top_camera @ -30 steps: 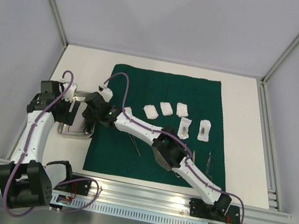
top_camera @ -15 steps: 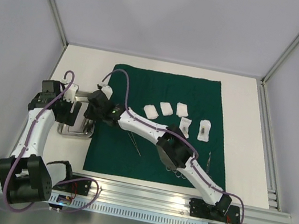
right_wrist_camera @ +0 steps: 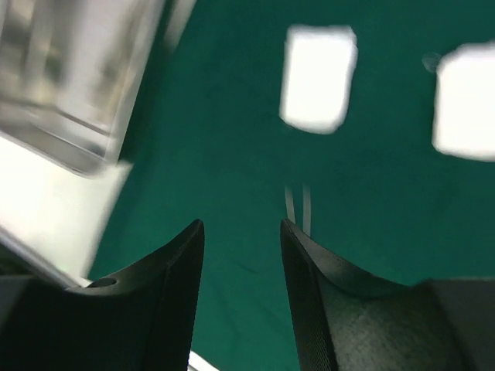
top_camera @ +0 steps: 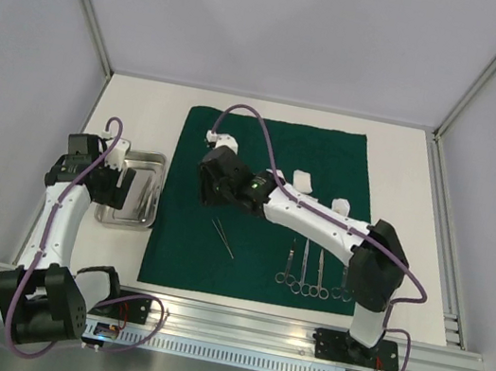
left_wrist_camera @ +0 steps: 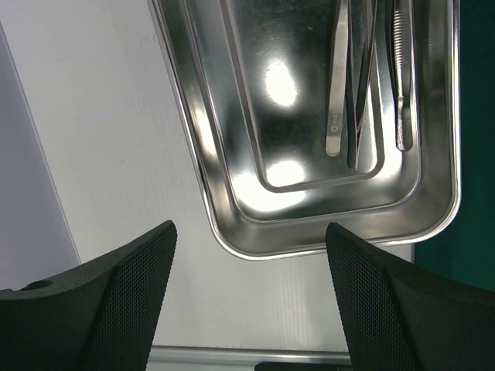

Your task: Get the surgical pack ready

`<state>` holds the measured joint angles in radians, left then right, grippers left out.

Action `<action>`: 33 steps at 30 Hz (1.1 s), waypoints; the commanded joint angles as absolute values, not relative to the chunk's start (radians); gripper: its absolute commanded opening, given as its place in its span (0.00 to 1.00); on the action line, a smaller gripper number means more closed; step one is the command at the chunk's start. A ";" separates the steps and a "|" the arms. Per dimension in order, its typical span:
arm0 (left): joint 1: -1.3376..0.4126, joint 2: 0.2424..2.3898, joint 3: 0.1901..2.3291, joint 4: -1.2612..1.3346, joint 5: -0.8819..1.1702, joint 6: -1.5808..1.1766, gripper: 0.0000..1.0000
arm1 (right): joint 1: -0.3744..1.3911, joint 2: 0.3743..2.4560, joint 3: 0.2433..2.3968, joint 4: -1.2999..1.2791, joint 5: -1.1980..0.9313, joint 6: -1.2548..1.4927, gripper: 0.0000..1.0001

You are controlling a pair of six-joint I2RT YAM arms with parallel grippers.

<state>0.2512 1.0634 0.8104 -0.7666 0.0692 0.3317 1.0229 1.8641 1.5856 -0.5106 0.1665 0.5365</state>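
The dark green drape (top_camera: 262,217) lies flat mid-table. Left of it stands the steel tray (top_camera: 120,214), (left_wrist_camera: 232,147), with forceps (left_wrist_camera: 338,85) lying along its right side. My left gripper (top_camera: 113,189), (left_wrist_camera: 250,232) hovers at the tray's left end, wide open and empty. Over the drape's left part hangs my right gripper (top_camera: 213,181), (right_wrist_camera: 241,232), open with nothing between its fingers. One pair of forceps (top_camera: 223,238), (right_wrist_camera: 298,207) lies on the drape below it. Several scissors (top_camera: 305,268) lie in a row near the drape's front edge. White gauze pads (top_camera: 303,180), (right_wrist_camera: 318,76) sit behind them.
A metal rail (top_camera: 233,322) runs along the table's near edge. Frame posts and white walls close in the back and sides. The right arm's links (top_camera: 318,222) stretch across the drape's right half. The right wrist view is blurred by motion.
My right gripper has left the tray and swung right over the drape, its jaws opening wider. The scissors row is now uncovered. The left arm has not moved.
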 commanded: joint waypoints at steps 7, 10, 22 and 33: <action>0.258 1.032 0.810 -0.769 0.069 0.342 0.86 | 1.019 1.948 1.477 -0.739 0.166 0.449 0.48; 0.258 1.031 0.807 -0.772 0.064 0.342 0.87 | 1.017 1.973 1.457 -0.723 0.146 0.463 0.45; 0.258 1.022 0.804 -0.769 0.071 0.347 0.87 | 1.017 2.039 1.454 -0.696 0.098 0.492 0.31; 0.258 1.026 0.804 -0.761 0.069 0.344 0.87 | 1.023 1.968 1.526 -0.710 0.097 0.523 0.00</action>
